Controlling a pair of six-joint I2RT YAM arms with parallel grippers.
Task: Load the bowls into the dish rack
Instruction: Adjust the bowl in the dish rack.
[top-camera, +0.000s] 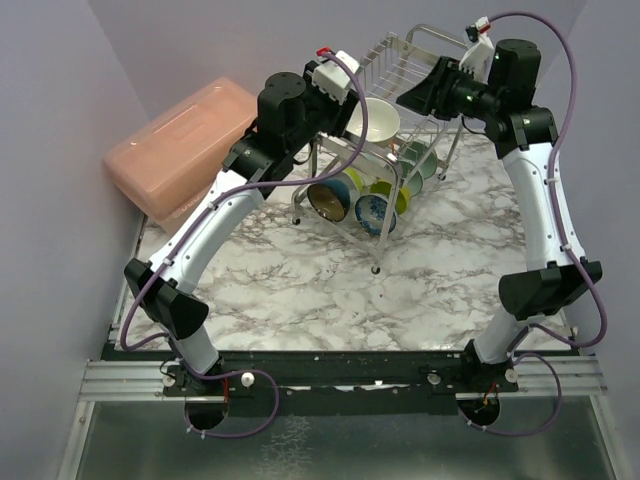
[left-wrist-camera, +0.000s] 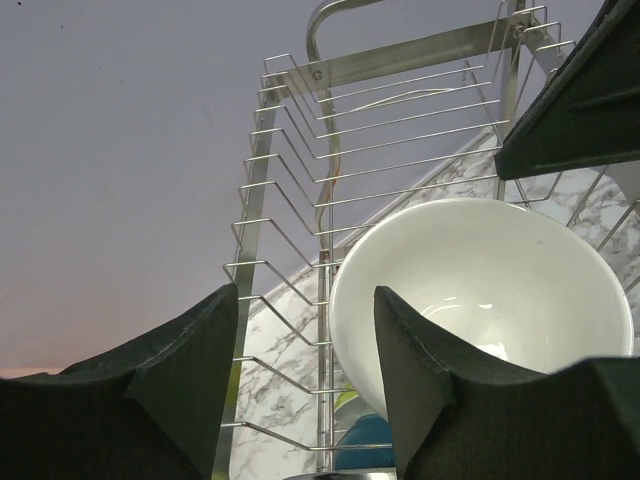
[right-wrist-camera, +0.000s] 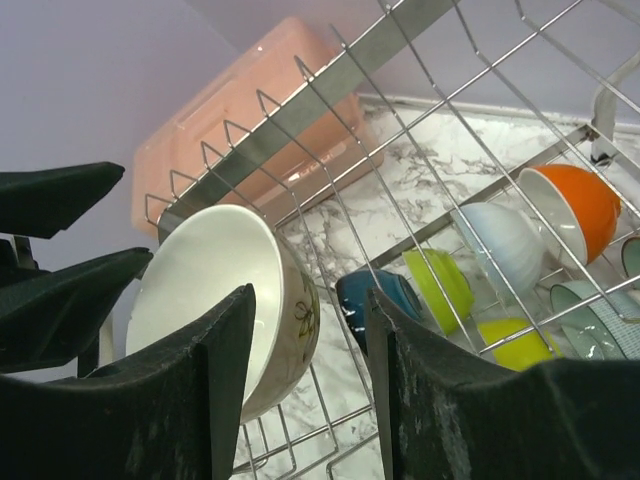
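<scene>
Left end effector (left-wrist-camera: 308, 295): jaws part open, straddling white bowl (left-wrist-camera: 500, 270) rim, not clamped. Right end effector (right-wrist-camera: 308, 295): jaws part open at bowl's 3 o'clock, gripping nothing. Bowl tilted on rack (left-wrist-camera: 400, 60) upper tier, 12 o'clock on counter (top-camera: 300, 290). Other bowls (right-wrist-camera: 440, 285) stand in lower tier.

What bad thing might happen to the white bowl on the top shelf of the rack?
The white bowl leans tilted on the top wires of the dish rack, so it might roll or slip. The left gripper and right gripper, both open, sit very close; pulling back might bump it. If it drops, it may hit the bowls below.
</scene>
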